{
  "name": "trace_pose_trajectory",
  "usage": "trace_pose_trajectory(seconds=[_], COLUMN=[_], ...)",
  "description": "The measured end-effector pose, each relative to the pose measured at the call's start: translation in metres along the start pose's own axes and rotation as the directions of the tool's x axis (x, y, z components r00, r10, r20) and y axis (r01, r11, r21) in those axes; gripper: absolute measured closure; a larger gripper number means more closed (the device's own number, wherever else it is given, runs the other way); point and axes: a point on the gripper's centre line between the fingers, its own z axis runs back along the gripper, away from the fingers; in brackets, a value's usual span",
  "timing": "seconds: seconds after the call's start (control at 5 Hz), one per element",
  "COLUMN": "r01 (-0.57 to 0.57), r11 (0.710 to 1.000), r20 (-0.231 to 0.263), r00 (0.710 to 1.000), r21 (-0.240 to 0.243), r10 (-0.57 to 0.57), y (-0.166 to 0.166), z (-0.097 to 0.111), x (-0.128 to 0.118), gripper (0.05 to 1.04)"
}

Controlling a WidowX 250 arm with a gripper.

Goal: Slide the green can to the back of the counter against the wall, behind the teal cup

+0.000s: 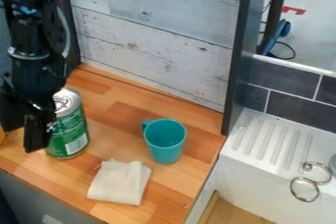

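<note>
The black gripper (23, 138) hangs at the left edge over the wooden counter, its two fingers apart and nothing visible between them. Right beside it, partly behind the arm, a green can (70, 132) with a silver top stands upright; whether they touch I cannot tell. A teal cup (165, 142) stands upright right of the can, its handle toward the upper left. In front of these two lies a folded cream cloth (120, 182).
Grey wooden boards (157, 36) back the counter (118, 112). A dark upright post (238, 56) rises at its right corner. Beyond that are a white ridged sink ledge (272, 142) and metal rings (304, 189). Something orange (2, 135) shows at the left edge.
</note>
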Motion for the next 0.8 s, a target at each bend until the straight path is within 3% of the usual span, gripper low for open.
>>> trace_pose_trajectory(seconds=[0.2,0.6,0.8], r01=[0.042,0.043,-0.048], r11=[0.999,0.999,0.998], r20=[-0.029,-0.019,0.065], r00=[0.999,0.999,0.997], r21=[-0.034,-0.032,-0.032], r10=[-0.043,-0.043,0.05], y=[0.0,0.02,0.035], z=[-0.017,-0.03,-0.016], x=[0.009,0.048,0.081], gripper=[0.083,0.083,0.083])
